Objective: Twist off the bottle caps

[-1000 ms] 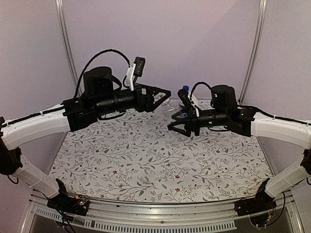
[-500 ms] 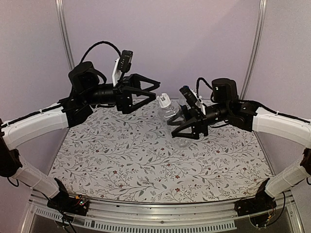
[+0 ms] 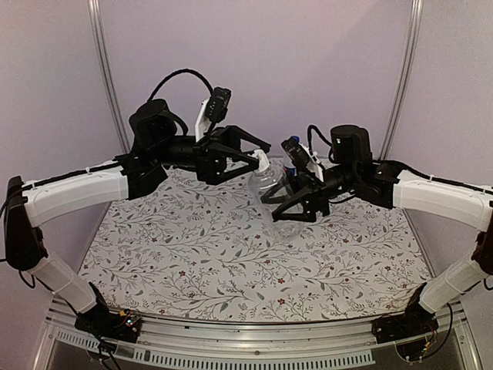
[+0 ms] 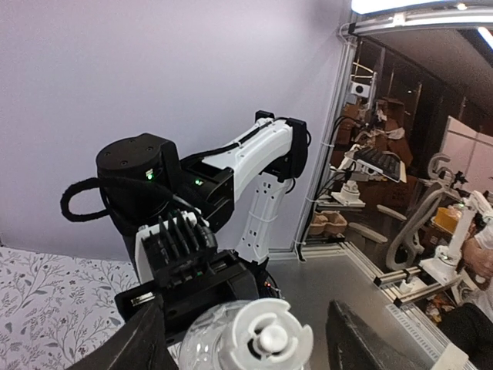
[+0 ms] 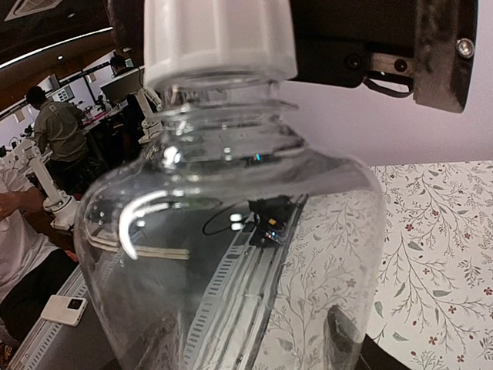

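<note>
My right gripper [image 3: 279,206] is shut on the body of a plain clear bottle [image 3: 271,182], held above the table and tilted left. The bottle [image 5: 231,231] fills the right wrist view, its white cap [image 5: 219,38] at the top. My left gripper [image 3: 262,156] is open around that white cap [image 3: 260,162]. In the left wrist view the cap [image 4: 266,335] sits between the two fingers [image 4: 146,343] with a gap on each side. A small blue cap [image 3: 293,143] peeks out behind my right wrist; its bottle is hidden.
The floral tablecloth [image 3: 231,262] covers the table below both arms. Pale walls and metal posts [image 3: 104,69] close the back and sides. The aluminium rail [image 3: 254,331] runs along the near edge between the arm bases.
My left gripper backed off to the left, then came back over the white cap with its jaws narrower. My right gripper lifted the bottle a little.
</note>
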Available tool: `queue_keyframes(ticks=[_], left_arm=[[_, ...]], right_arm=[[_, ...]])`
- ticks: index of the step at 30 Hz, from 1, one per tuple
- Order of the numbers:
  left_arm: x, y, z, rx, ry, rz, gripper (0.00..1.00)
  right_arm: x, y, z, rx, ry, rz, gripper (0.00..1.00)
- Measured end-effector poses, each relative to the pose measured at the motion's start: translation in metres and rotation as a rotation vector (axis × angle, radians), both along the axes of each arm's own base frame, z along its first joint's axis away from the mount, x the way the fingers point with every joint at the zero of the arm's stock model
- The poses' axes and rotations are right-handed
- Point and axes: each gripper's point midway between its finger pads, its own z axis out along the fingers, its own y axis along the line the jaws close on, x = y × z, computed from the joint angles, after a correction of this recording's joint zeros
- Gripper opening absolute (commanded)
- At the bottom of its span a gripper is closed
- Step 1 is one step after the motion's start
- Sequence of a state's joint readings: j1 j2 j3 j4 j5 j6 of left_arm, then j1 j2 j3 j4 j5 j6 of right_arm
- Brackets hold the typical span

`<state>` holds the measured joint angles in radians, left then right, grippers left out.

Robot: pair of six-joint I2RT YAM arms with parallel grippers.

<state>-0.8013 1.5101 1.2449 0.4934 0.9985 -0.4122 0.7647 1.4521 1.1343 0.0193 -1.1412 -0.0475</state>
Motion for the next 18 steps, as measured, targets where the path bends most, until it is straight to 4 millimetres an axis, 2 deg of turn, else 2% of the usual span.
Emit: queue_keyframes(ticks=[2, 9, 14, 15, 18], left_arm=[[-0.003, -0.002, -0.001, 0.002, 0.004, -0.016, 0.61], [-0.009, -0.006, -0.001, 0.003, -0.003, -0.039, 0.31], [-0.004, -0.007, 0.001, -0.012, -0.038, 0.002, 0.04], [-0.002, -0.007, 0.002, -0.010, -0.034, 0.014, 0.00], [0.007, -0.005, 0.002, -0.005, -0.009, 0.091, 0.00]], right_arm=[[0.001, 0.001, -0.001, -0.001, 0.006, 0.002, 0.60], [0.004, 0.004, -0.006, -0.012, 0.025, -0.002, 0.59], [0.008, 0.005, -0.008, -0.026, 0.035, -0.030, 0.59], [0.010, 0.006, -0.008, -0.028, 0.030, -0.043, 0.59], [0.021, 0.007, -0.006, -0.039, 0.004, -0.120, 0.59]])
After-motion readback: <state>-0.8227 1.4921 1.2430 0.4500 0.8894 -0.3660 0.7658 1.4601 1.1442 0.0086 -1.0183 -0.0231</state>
